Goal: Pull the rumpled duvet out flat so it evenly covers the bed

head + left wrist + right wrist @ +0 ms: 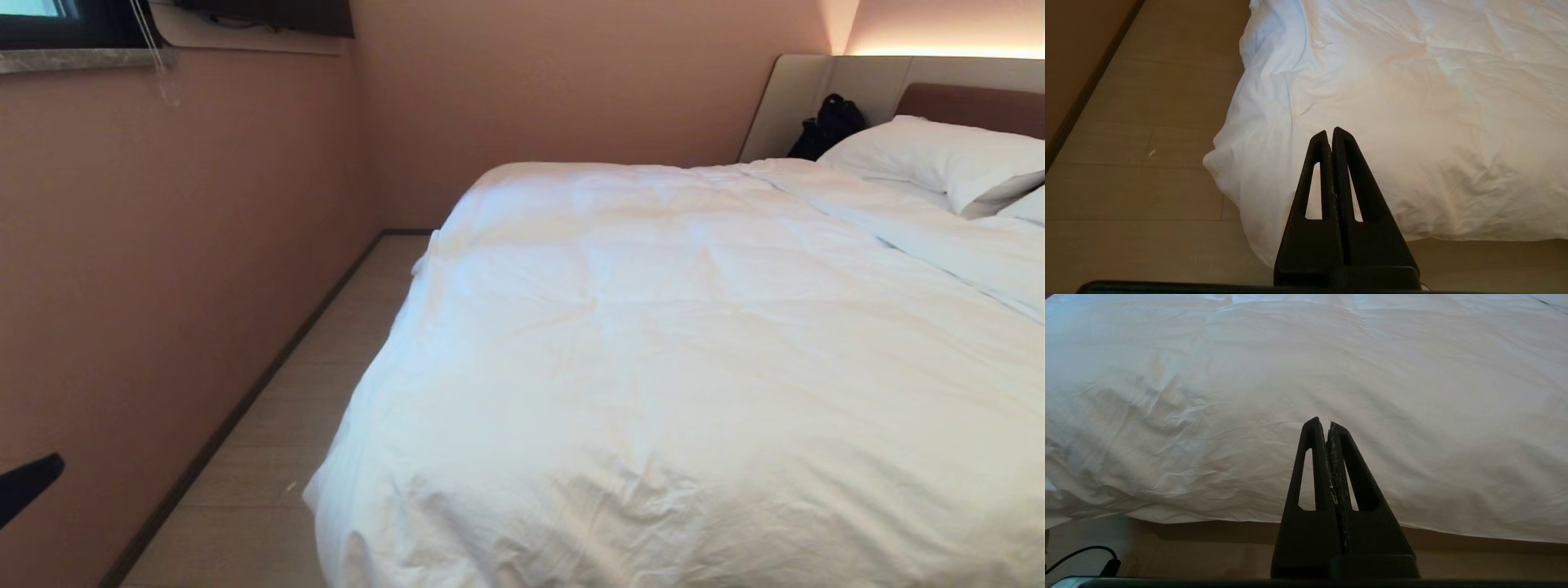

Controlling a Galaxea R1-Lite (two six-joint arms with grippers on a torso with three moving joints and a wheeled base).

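Head view first: one duvet [694,367] is seen, spread over one bed [971,106] so that the mattress is hidden under it. It's white and puffy, faint square stitching can be made out across the top, and the cotton cover is creased all over, most heavily at the near corner. On the robot's left side the edge is draped down toward the floor [277,457] in loose folds; at the foot end the hem is hung just above the floor, as shown from both wrist cameras. A turned-back band of it is laid across below the pillows.

Two pillows are counted at the head end: one full pillow [939,159] and a second pillow [1030,208] cut off by the frame's edge. A brown headboard is set behind them in a beige surround. One black bag [829,126] is tucked in the corner beside the bed, against the surround.

Two hands are counted. The left hand [1331,131] is held off the foot-left corner of the duvet, fingers pressed together, nothing gripped. The right hand [1323,424] is parked in front of the foot edge, also closed on nothing. One black cable [1081,557] is seen low by the right arm.
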